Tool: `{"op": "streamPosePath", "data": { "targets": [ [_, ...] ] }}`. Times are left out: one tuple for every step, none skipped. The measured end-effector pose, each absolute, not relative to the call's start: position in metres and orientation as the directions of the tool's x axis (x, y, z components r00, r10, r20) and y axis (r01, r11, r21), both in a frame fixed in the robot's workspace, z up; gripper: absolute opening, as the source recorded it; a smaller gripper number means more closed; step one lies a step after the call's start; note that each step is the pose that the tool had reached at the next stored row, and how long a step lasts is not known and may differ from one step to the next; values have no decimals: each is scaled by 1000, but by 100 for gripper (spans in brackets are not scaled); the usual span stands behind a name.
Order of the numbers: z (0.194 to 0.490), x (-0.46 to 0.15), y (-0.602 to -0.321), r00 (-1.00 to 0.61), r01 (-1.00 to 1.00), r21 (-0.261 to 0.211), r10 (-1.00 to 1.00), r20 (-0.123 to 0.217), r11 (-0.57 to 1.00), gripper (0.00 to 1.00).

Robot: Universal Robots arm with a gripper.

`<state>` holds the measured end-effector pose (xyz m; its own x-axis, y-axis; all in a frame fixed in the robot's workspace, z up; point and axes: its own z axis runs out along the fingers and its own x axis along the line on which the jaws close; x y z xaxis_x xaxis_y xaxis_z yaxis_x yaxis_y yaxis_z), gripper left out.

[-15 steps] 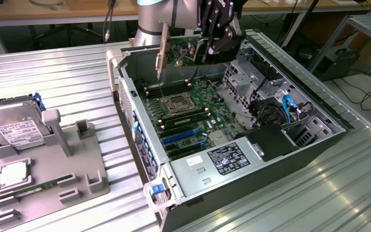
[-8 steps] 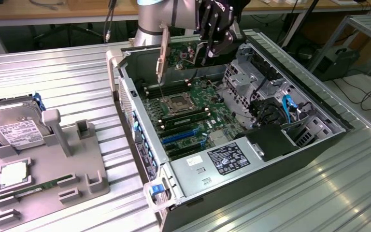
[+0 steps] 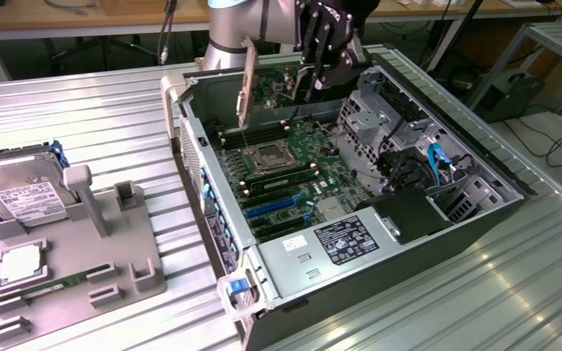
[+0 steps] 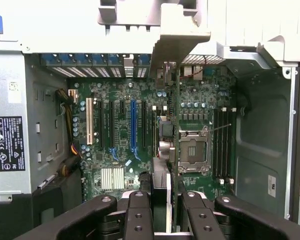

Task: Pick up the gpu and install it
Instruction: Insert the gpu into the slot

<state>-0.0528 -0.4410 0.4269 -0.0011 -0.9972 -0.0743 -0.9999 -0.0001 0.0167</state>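
Note:
My gripper [image 3: 318, 79] hangs over the far end of the open computer case [image 3: 476, 219], shut on the gpu [image 3: 279, 84]. The card is held upright above the motherboard [image 3: 291, 172], with its silver end bracket [image 3: 245, 88] pointing down on the exterior view's left. In the wrist view the gpu [image 4: 162, 182] is thin and dark edge-on between my black fingers [image 4: 139, 210], and my gripper [image 4: 161, 212] clamps it from both sides. Its bracket [image 4: 177, 42] reaches toward the case's rear wall. The blue expansion slot [image 4: 133, 125] lies off to one side of the card's edge.
Inside the case are the power supply [image 3: 339, 238], the bare CPU socket [image 4: 192, 152] and a drive cage [image 3: 379, 121]. On the exterior view's left, a grey fixture [image 3: 115, 241] carries a hard drive [image 3: 17, 194], a processor [image 3: 23, 265] and a memory stick [image 3: 56, 285].

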Motion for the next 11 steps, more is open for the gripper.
{"op": "streamPosePath", "data": {
  "targets": [
    [427, -53, -441, -1, -1000, 17, -997, -74, 0, 28],
    [427, -53, -441, -1, -1000, 17, -997, -74, -1, 28],
    [426, -53, -441, 0, -1000, 17, -997, -74, -1, 28],
    [426, -53, -441, 0, -1000, 17, -997, -74, -1, 28],
    [426, -53, -441, 0, -1000, 17, -997, -74, -1, 28],
    [426, -53, -441, 0, -1000, 17, -997, -74, -1, 28],
    [425, -53, -441, 0, -1000, 17, -997, -74, -1, 28],
    [425, -53, -441, 0, -1000, 17, -997, -75, -1, 28],
    [425, -53, -441, 0, -1000, 17, -997, -75, -1, 28],
    [425, -53, -441, 0, -1000, 17, -997, -75, -1, 28],
    [424, -53, -441, 0, -1000, 17, -997, -75, -1, 28]
  ]
}}
